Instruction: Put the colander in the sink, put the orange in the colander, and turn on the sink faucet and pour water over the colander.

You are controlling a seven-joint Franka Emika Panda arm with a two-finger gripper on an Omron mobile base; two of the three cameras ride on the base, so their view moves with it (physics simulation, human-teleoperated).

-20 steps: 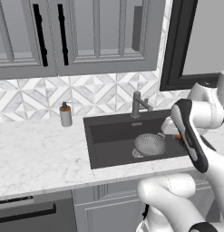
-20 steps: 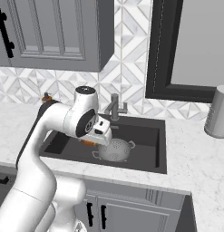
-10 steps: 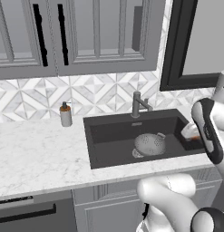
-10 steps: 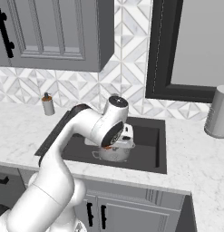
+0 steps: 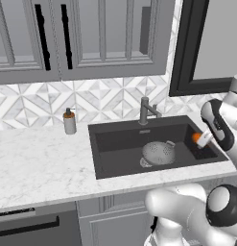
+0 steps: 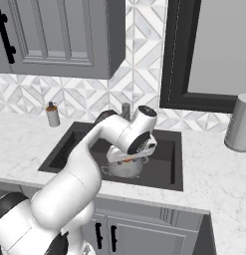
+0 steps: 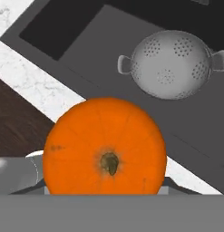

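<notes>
The arm bends low, its claw [image 5: 202, 140] clamped around the orange [image 7: 104, 146].

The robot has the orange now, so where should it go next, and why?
Probably a short carry sideways until the orange is right above the colander, then lower it in. The tool holds the orange near the right edge of the sink, and in the hand view the colander sits off to one side, empty and upright on the basin floor. Dropping now would likely miss it.

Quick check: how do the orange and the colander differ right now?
The orange is solid bright orange; the colander is perforated silver-grey metal with loop handles. The orange is held up in the tool; the colander sits empty on the floor of the sink. Both are round.
</notes>
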